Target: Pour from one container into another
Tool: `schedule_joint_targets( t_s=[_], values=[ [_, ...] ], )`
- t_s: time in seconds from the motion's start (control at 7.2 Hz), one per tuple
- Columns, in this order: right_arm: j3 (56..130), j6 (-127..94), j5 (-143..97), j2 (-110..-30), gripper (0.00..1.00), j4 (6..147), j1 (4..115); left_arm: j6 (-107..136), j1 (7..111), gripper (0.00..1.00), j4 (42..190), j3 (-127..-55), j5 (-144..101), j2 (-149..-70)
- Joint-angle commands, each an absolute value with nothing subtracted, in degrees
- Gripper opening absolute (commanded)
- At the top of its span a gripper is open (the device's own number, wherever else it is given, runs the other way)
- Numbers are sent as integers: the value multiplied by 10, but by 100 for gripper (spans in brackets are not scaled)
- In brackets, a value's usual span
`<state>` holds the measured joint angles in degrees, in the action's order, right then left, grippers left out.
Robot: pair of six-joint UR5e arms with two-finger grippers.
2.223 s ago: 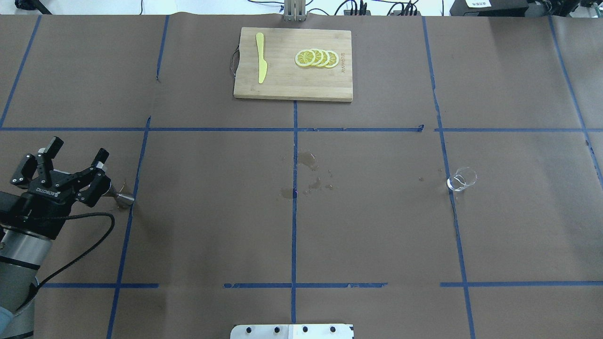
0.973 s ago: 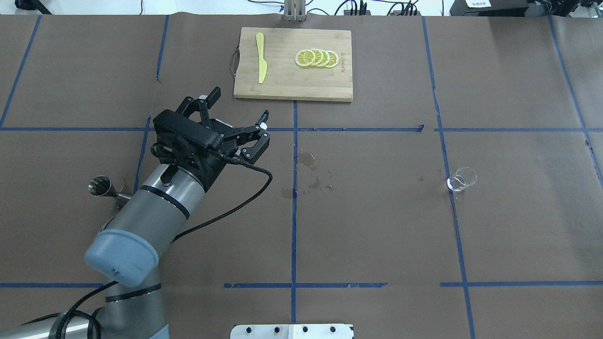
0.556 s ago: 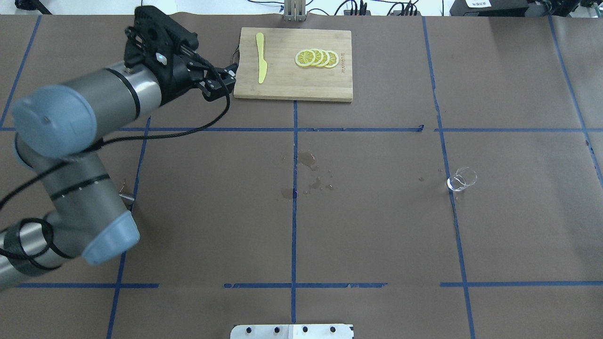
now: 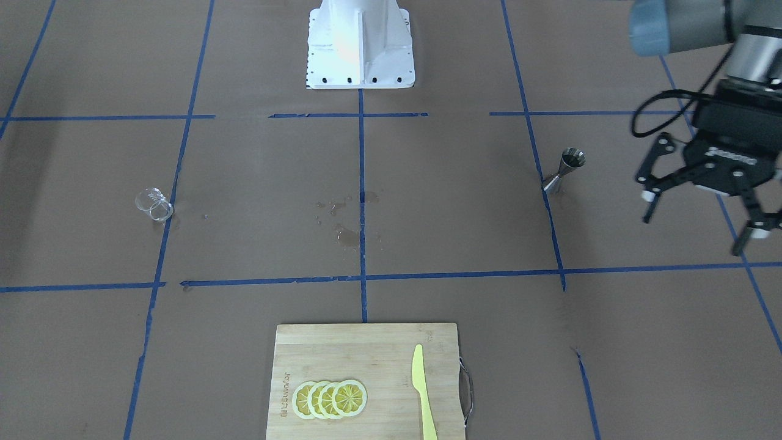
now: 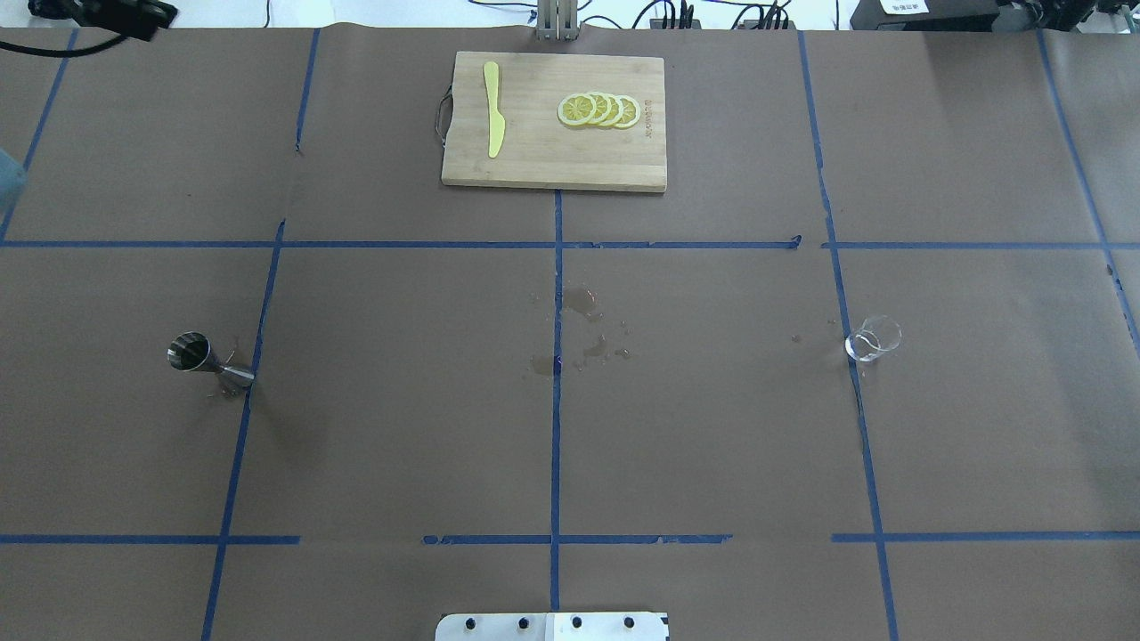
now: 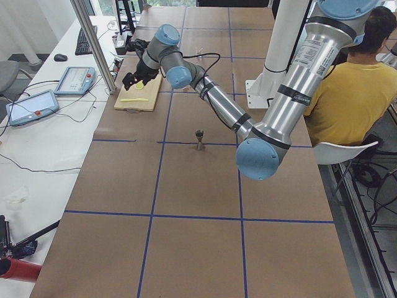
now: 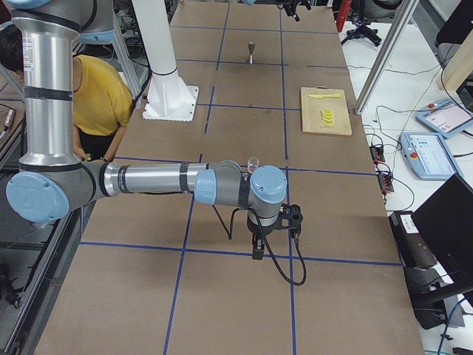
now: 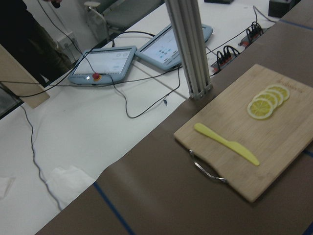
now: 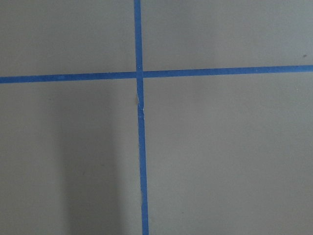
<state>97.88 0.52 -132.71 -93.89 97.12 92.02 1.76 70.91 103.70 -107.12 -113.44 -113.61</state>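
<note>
The steel jigger [image 5: 209, 363] stands upright on the table's left part, also seen in the front view [image 4: 565, 170] and the left view [image 6: 199, 138]. Far off on the right part sits the clear glass cup [image 5: 873, 338], small in the front view [image 4: 153, 203]. My left gripper [image 4: 702, 214] hangs open and empty, raised well to the side of the jigger; its wrist camera looks at the cutting board. The right gripper [image 7: 270, 231] hovers low over the table's right end, apart from the cup [image 7: 253, 161]; it is open.
A wooden cutting board [image 5: 552, 160] at the far middle carries lemon slices [image 5: 598, 109] and a yellow knife [image 5: 492, 107]. Wet spill marks [image 5: 583, 329] stain the centre. The robot's base plate [image 5: 552, 626] is at the near edge. A seated person [image 6: 350, 93] is behind the robot.
The left arm, open beside the jigger at first, swung up and away towards the far side of the table. Jigger and cup have stayed put.
</note>
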Motion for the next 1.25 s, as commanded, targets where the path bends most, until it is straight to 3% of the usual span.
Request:
schedule_joint_targets(
  t_s=[0.0,0.28,0.42,0.69,1.11],
  values=[
    [971,6,-1328,-941,100,971,920,-126,835,100,935,-1032,-1156,-1067],
    [970,7,-1327,-942,100,971,920,-130,889,100,888,-928,-1157,-1063],
    [969,7,-1327,-943,100,971,920,-125,890,100,874,-909,-1190,-1008],
    [961,8,-1328,-944,100,971,920,-127,889,100,882,-902,-1310,-923],
    [962,2,-1327,-952,100,970,920,-128,890,100,945,-909,-1345,-892]
  ],
)
